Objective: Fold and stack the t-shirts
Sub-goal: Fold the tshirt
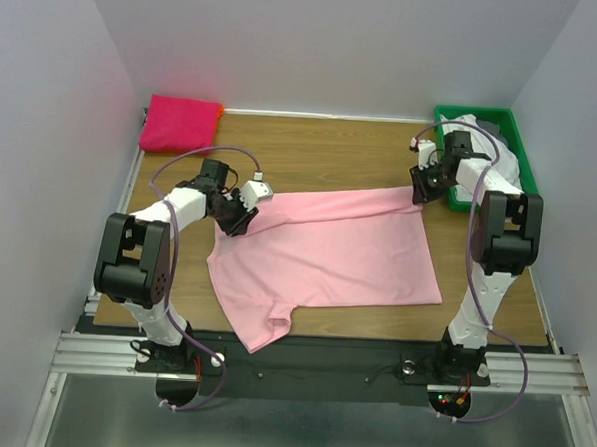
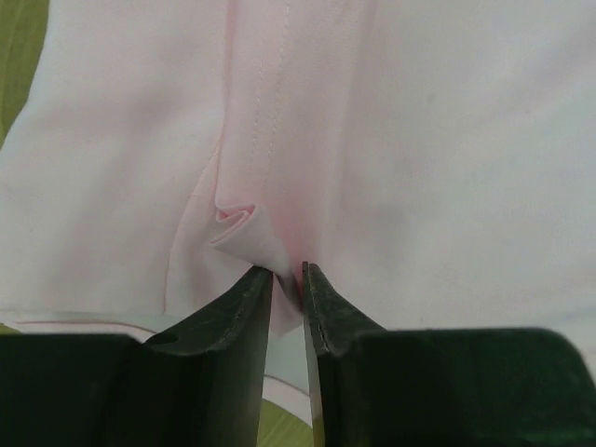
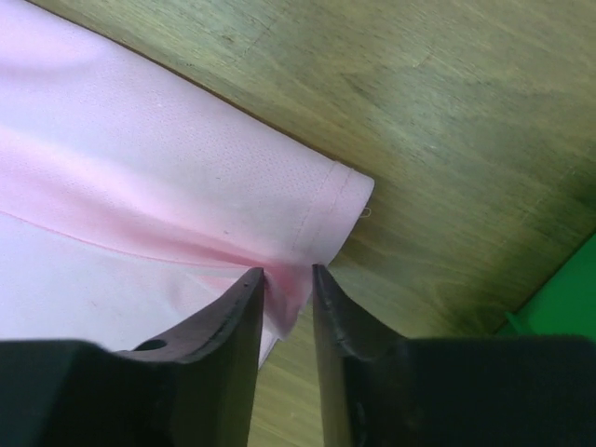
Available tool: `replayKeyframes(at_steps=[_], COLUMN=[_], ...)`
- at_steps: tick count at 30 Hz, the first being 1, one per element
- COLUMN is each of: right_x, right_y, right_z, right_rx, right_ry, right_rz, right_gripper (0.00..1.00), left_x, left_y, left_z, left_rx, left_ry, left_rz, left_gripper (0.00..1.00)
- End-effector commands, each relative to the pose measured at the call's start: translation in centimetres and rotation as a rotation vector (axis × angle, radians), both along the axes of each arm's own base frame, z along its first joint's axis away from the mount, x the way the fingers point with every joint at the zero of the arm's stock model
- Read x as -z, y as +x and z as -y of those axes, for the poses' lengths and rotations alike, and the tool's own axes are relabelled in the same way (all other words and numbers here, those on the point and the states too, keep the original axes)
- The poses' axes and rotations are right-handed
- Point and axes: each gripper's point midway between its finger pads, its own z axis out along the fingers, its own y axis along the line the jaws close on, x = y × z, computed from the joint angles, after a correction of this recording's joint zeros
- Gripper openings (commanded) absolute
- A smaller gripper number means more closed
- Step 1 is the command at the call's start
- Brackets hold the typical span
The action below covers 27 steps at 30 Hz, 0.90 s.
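Note:
A light pink t-shirt (image 1: 327, 250) lies spread on the wooden table, one sleeve hanging toward the near edge. My left gripper (image 1: 237, 220) is partly open around a bunched fold of the shirt's left edge; the left wrist view shows the cloth (image 2: 391, 140) between the fingertips (image 2: 288, 275). My right gripper (image 1: 420, 190) is partly open around the shirt's far right corner; the right wrist view shows the hemmed corner (image 3: 186, 168) between the jaws (image 3: 289, 279). A folded red t-shirt (image 1: 181, 123) lies at the far left corner.
A green bin (image 1: 442, 117) holding light and grey cloth stands at the far right, just beyond my right gripper; its corner shows in the right wrist view (image 3: 568, 298). White walls close in the table on three sides. Bare wood (image 1: 332, 155) lies behind the pink shirt.

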Motion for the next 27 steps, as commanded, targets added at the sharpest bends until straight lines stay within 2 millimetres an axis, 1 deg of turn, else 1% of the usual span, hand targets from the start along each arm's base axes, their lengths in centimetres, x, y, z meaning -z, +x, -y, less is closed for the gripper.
replayKeyframes(at_steps=[1,2,3,4,6,7,10,11,12,14,15,18,20,21,23,25,26,27], right_x=[-3.0,-3.6,-4.6,-5.1,-6.1,-6.6,-6.4,-5.8,-5.8,-5.1,-4.9,-3.9,-3.6,-3.0,-2.6,-2.2,-2.2,-2.2], right_y=[0.9,0.7,0.7,0.7,0.7,1.0,1.1,1.1,1.1,1.0,1.0,0.9,1.0,1.1,1.0,1.0,1.0,1.0], right_z=[0.6,0.4,0.1,0.0,-0.3,-0.3,-0.5,-0.6,-0.8,-1.2,-1.4,-1.8,-1.8,-1.7,-1.6,-1.4,-1.2,-1.3], right_rx=[-0.003,-0.008,-0.015,-0.019,-0.026,-0.024,-0.019,-0.022,-0.028,-0.029,-0.031,-0.028,-0.020,-0.015,-0.012,-0.007,-0.007,-0.007], right_ry=[-0.016,-0.007,0.007,0.014,0.025,0.027,0.041,0.048,0.055,0.075,0.081,0.092,0.089,0.085,0.079,0.066,0.062,0.061], right_rz=[0.077,0.078,0.094,0.102,0.113,0.123,0.105,0.087,0.078,0.056,0.047,0.017,0.010,-0.003,-0.011,-0.019,-0.018,-0.019], right_gripper=[0.36,0.39,0.44,0.46,0.46,0.46,0.41,0.40,0.38,0.38,0.38,0.38,0.38,0.38,0.38,0.38,0.38,0.38], left_x=[-3.1,-3.6,-4.1,-4.8,-5.4,-5.8,-5.9,-5.6,-5.4,-4.7,-4.5,-3.6,-2.9,-2.6,-2.2,-2.1,-2.1,-2.3], left_y=[-1.0,-1.0,-0.9,-0.5,-0.3,0.2,1.1,1.8,2.1,2.8,3.1,3.9,4.6,4.7,4.9,4.7,4.1,3.7], left_z=[0.9,1.1,1.1,1.1,1.4,1.6,2.0,2.1,2.2,2.3,2.3,2.2,2.1,1.9,1.7,1.7,1.6,1.9], left_rx=[0.103,0.120,0.121,0.120,0.123,0.120,0.083,0.068,0.056,0.029,0.024,-0.010,-0.032,-0.043,-0.051,-0.041,-0.032,-0.003], left_ry=[-0.048,-0.059,-0.062,-0.067,-0.077,-0.089,-0.112,-0.115,-0.118,-0.121,-0.119,-0.110,-0.102,-0.090,-0.076,-0.072,-0.070,-0.081], left_rz=[0.017,0.023,0.028,0.039,0.044,0.049,0.035,0.033,0.024,0.001,-0.002,-0.018,-0.025,-0.029,-0.036,-0.040,-0.056,-0.062], left_gripper=[0.41,0.42,0.42,0.43,0.44,0.44,0.44,0.44,0.46,0.47,0.50,0.51,0.51,0.51,0.51,0.47,0.40,0.26])
